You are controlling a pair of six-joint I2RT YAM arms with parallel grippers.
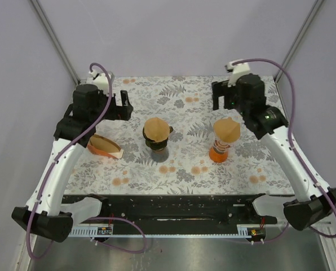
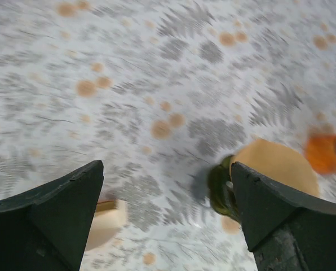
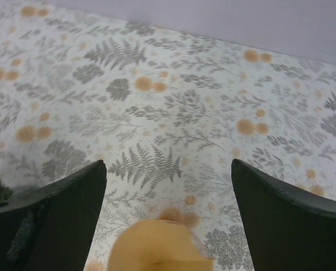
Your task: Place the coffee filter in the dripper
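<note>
A dark dripper (image 1: 157, 144) stands mid-table with a brown paper coffee filter (image 1: 157, 129) sitting in its top. In the left wrist view the dripper's dark green side (image 2: 220, 191) and its filter (image 2: 281, 164) show beside my right finger. A second brown filter (image 1: 226, 129) sits on an orange holder (image 1: 219, 151); this filter also shows low in the right wrist view (image 3: 157, 248). My left gripper (image 1: 123, 105) (image 2: 167, 169) is open and empty, behind and left of the dripper. My right gripper (image 1: 221, 96) (image 3: 168, 164) is open and empty, behind the orange holder.
A stack of brown filters in a white holder (image 1: 105, 147) lies at the table's left edge, and shows in the left wrist view (image 2: 106, 223). The floral tablecloth (image 1: 185, 169) covers the table. Grey walls close in the back and sides.
</note>
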